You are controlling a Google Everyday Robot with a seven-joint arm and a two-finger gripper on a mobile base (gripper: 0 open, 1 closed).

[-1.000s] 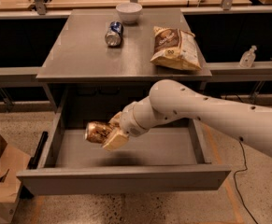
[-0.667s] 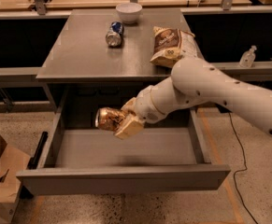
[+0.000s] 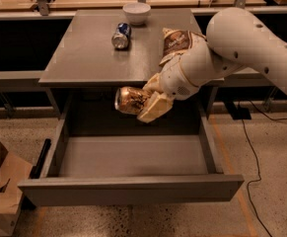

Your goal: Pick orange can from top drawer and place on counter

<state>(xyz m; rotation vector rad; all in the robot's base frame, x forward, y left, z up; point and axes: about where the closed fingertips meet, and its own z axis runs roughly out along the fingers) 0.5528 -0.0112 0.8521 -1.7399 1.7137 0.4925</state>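
Note:
The orange can (image 3: pixel 128 100) is shiny gold-orange and lies sideways in my gripper (image 3: pixel 144 102), which is shut on it. I hold the can in the air above the open top drawer (image 3: pixel 133 157), just below the front edge of the counter (image 3: pixel 89 58). The drawer is pulled out and its grey inside is bare. My white arm reaches in from the upper right, across the right part of the counter.
On the counter lie a blue-and-silver can (image 3: pixel 121 35) on its side, a white bowl (image 3: pixel 136 12) at the back and a brown snack bag (image 3: pixel 176 42) partly behind my arm. A cardboard box (image 3: pixel 0 191) stands on the floor at left. Wooden benches run behind.
My gripper has lifted the orange can up and to the right, from low over the open drawer to just under the counter's front edge.

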